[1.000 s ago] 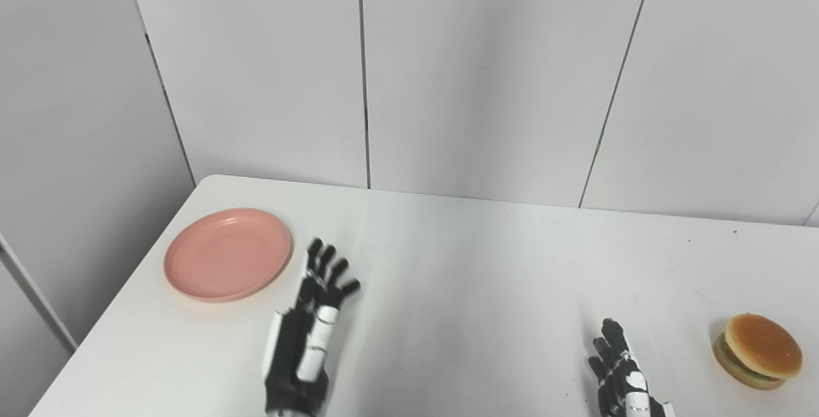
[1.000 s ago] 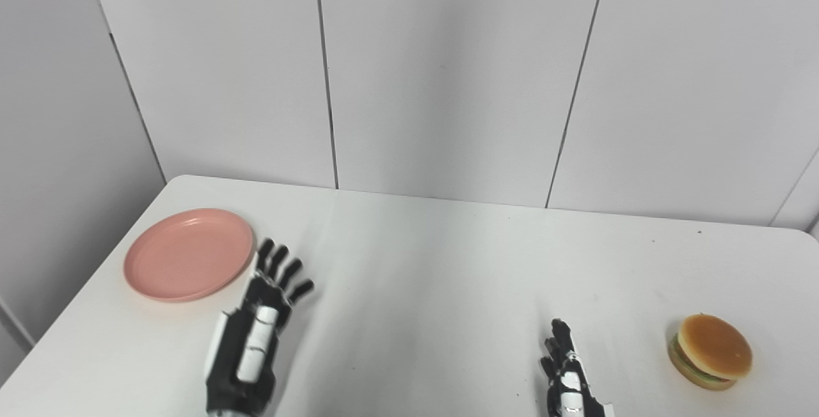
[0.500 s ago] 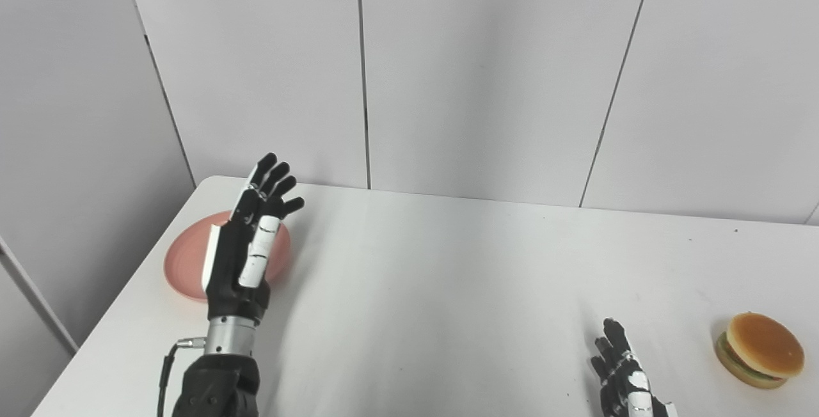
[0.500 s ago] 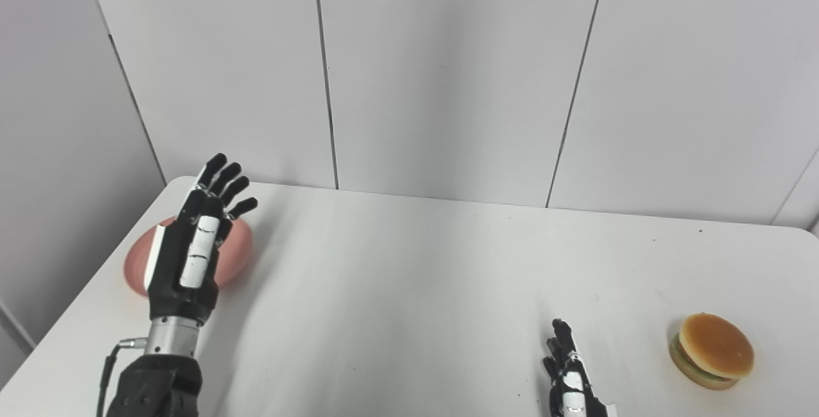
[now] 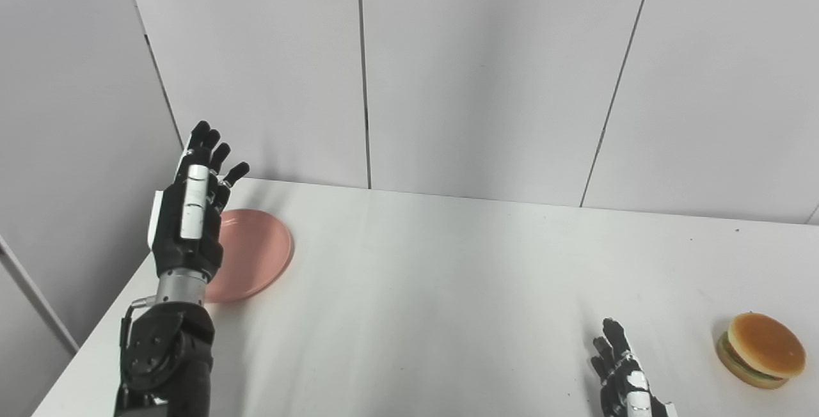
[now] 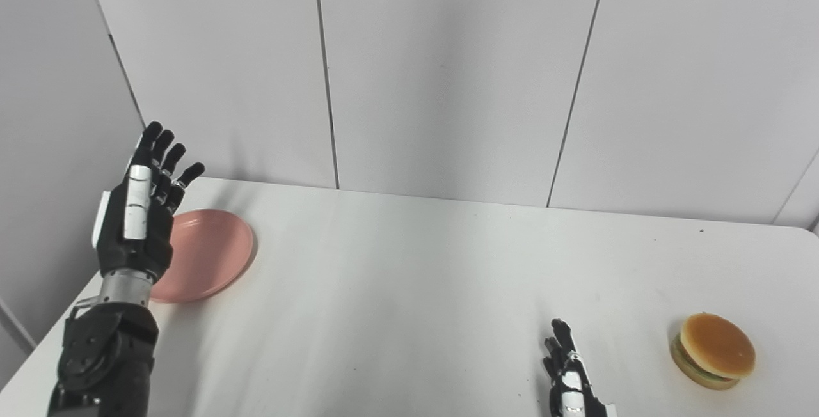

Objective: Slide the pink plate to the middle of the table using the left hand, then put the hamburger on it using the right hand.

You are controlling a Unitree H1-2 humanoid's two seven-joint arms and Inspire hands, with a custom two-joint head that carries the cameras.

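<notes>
The pink plate (image 5: pixel 253 254) lies flat at the far left corner of the table (image 5: pixel 448 289), so it has yet to be slid toward the middle. The left robot hand (image 5: pixel 192 212) is raised above the plate's left edge, covering that side from view, fingers spread and pointing up, holding nothing and apparently clear of the plate; my guess is it is lining up on the plate's outer side to push it inward. The hamburger (image 5: pixel 761 350) sits well to the right of the plate, near the table's right edge. The right robot hand (image 5: pixel 624 382) waits just left of the hamburger, fingers extended, empty, low over the table.
</notes>
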